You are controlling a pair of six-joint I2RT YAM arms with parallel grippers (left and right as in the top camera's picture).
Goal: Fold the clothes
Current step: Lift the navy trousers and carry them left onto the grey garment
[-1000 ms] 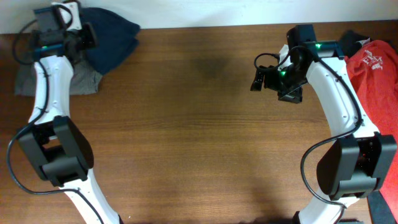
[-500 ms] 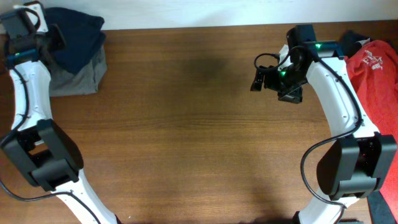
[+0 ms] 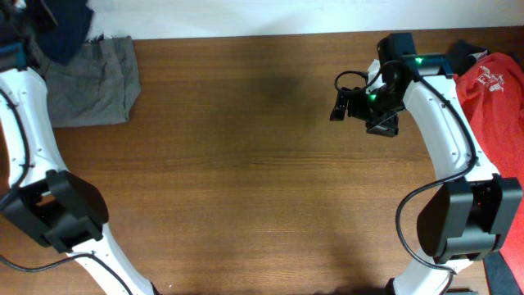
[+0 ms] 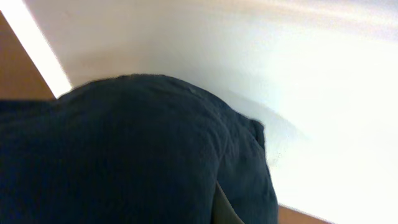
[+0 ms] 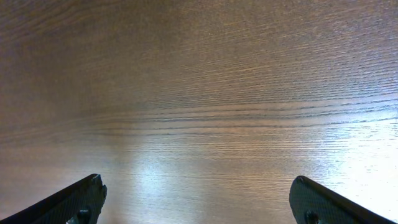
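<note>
The navy-blue shorts [image 3: 67, 29] hang bunched at the far left corner, past the table's back edge, and fill the lower left of the left wrist view [image 4: 124, 155]. My left gripper [image 3: 31, 34] is shut on them; its fingers are hidden by the cloth. The grey shorts [image 3: 90, 78] lie flat on the table just below. The red white-printed T-shirt [image 3: 495, 102] lies crumpled at the right edge. My right gripper [image 3: 340, 102] is open and empty above bare wood, and its fingers show wide apart in the right wrist view [image 5: 199, 199].
The brown wooden table [image 3: 246, 180] has a white wall [image 4: 323, 93] along its back edge. A dark cloth [image 3: 465, 51] shows behind the red T-shirt at the far right.
My left gripper has carried the navy shorts leftward and back, off the grey shorts, which now lie uncovered. The right arm has not moved.
</note>
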